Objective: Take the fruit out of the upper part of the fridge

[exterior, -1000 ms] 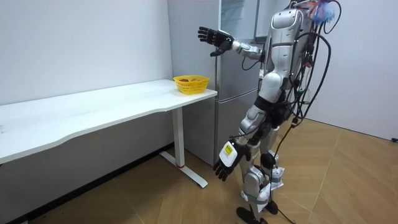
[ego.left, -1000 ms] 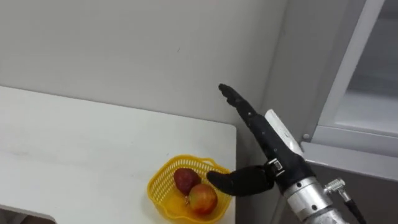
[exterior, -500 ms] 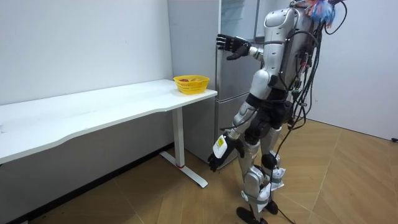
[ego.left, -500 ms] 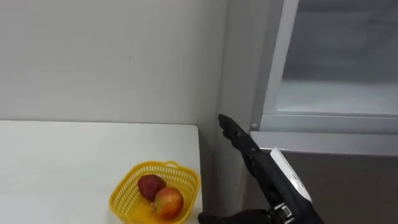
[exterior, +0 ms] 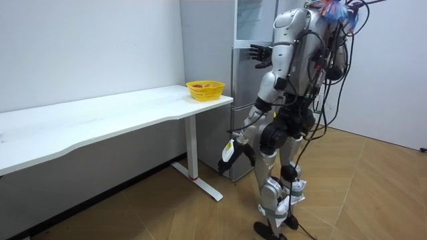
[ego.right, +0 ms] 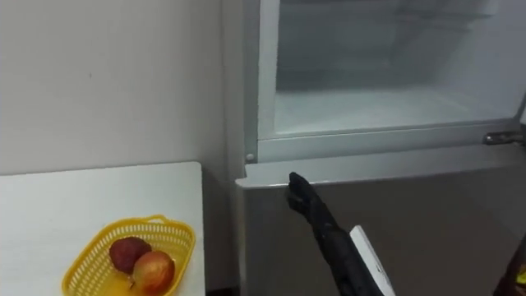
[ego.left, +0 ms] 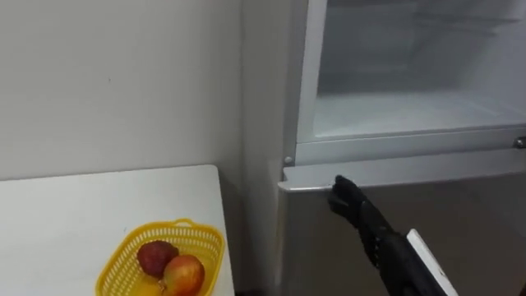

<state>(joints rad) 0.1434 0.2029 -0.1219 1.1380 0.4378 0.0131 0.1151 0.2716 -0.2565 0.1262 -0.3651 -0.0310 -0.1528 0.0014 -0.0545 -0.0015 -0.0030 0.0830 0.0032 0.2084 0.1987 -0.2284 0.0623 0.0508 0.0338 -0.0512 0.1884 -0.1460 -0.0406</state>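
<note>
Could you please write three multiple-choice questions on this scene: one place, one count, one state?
1. Where is the yellow basket? A on the white table beside the fridge; B inside the fridge; C on the floor.
2. How many fruits lie in it? A one; B two; C four.
3. The right hand is: A shut on a fruit; B shut on the basket; C open and empty.
Answers: A, it stands at the table's end next to the fridge; B, one dark red, one red-yellow; C, its fingers are straight before the lower fridge door.

Wht wall [exterior: 93,47], wood flr [exterior: 373,200], wht table [exterior: 100,120]
</note>
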